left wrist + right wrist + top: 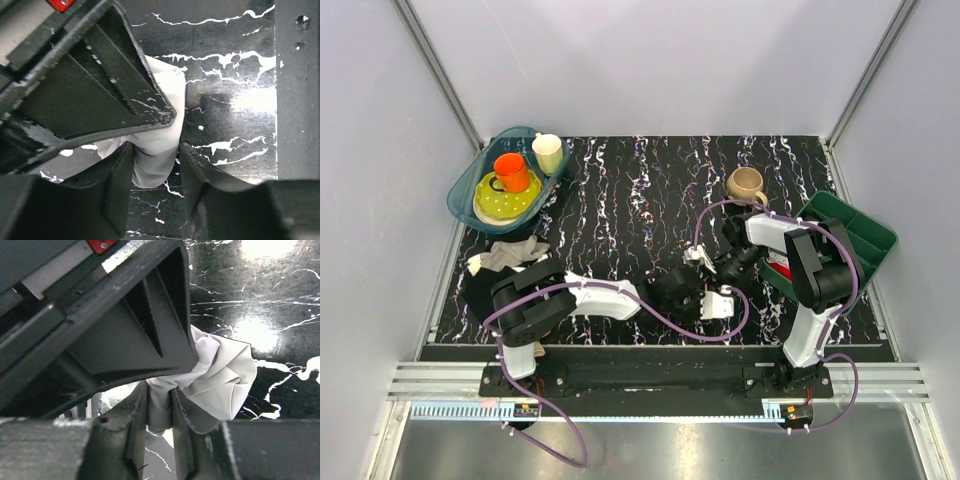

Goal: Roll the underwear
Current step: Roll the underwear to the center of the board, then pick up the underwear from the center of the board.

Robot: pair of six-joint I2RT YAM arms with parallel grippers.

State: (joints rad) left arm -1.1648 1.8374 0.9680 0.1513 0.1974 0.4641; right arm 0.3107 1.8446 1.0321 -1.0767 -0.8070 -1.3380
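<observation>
The black bench with white marble veining (pixel 620 190) carries everything; a small beige ceramic mug (pixel 747 183) stands toward its far right and serves as the marker. The white-and-black left arm (pixel 605 298) and right arm (pixel 775 232) reach in to meet at a spot nearer the bases than the mug and slightly to its left. Right of the mug and nearer, a dark green plastic bin (pixel 868 228) sits at the bench's edge. Far left of the mug is a teal oval plastic tray (pixel 460 197) holding crockery. Left of the mug and much nearer, a crumpled tan-beige cloth (pixel 512 253) lies on a dark heap. Where the arms meet is the underwear, a plain light grey piece of thin soft fabric (pixel 167 85), bunched into folds just above the bench. The left jaws are drawn in on one end of it, the cloth filling the gap between them. The right jaws are nearly together, clamped on a gathered fold
</observation>
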